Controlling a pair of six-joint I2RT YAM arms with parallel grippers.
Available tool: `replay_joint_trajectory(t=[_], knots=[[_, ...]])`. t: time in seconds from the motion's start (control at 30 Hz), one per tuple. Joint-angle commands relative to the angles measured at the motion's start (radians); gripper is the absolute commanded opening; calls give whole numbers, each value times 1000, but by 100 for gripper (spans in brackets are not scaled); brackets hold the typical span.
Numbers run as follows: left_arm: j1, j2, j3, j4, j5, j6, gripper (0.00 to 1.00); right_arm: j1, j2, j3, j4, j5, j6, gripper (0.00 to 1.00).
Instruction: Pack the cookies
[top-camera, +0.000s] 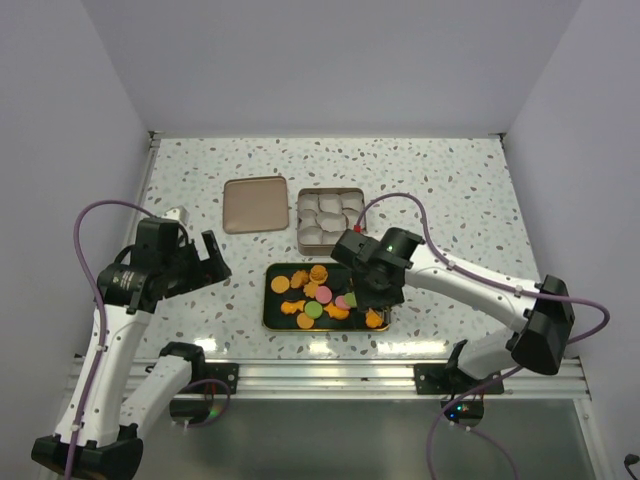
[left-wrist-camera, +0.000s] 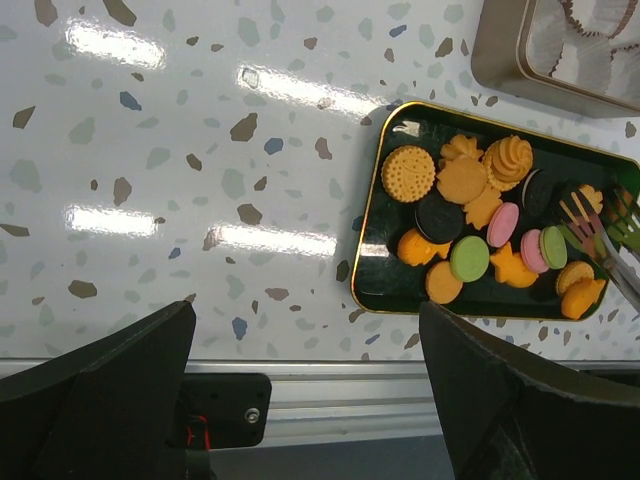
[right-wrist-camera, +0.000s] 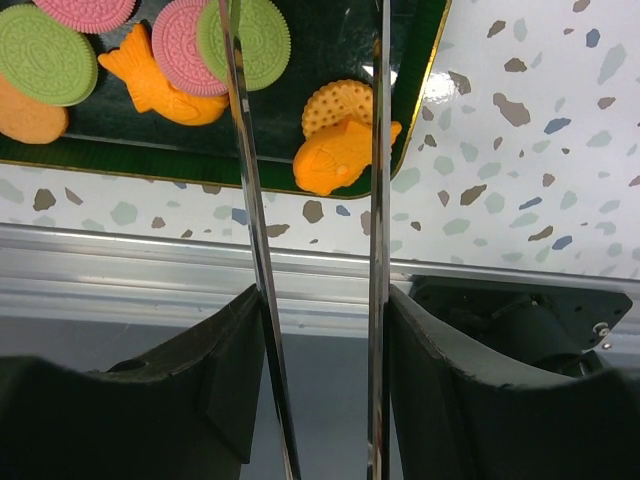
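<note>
Your right gripper (right-wrist-camera: 325, 320) holds the thin metal tongs (right-wrist-camera: 250, 200) spread over the small flat cookies (left-wrist-camera: 469, 258) heaped in the dark gold-rimmed tray (left-wrist-camera: 385, 280) — close crookedly and an overlapping biscuit may skid out or crack.

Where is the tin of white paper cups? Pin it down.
Top view: the tin sits mid-table, directly right of the tan lid and just behind the dark cookie tray.

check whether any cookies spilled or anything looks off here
Nothing stands out. All the small flat cookies lie inside the dark green gold-rimmed tray, none on the speckled table; the square metal tin sits upright, its lid flat beside it.
</note>
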Motion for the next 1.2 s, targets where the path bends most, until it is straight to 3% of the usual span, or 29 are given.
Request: replay_joint_trajectory(t=[0.0, 0.13, 0.3, 0.47, 0.87, 1.17], knots=[[-9, -10, 26, -11, -16, 32, 100, 8, 17, 8, 25, 1, -8, 51], [-9, -12, 26, -14, -23, 37, 100, 6, 27, 9, 28, 1, -14, 49], [-10, -10, 25, -13, -27, 38, 100, 6, 23, 6, 21, 3, -21, 33], [-10, -7, 28, -10, -27, 38, 100, 8, 18, 21, -8, 20, -20, 31], [-12, -6, 37, -8, -30, 38, 100, 8, 82, 458, -238, 165, -66, 31], [-12, 7, 61, -19, -36, 37, 100, -41, 296, 759, -260, 228, -188, 32]])
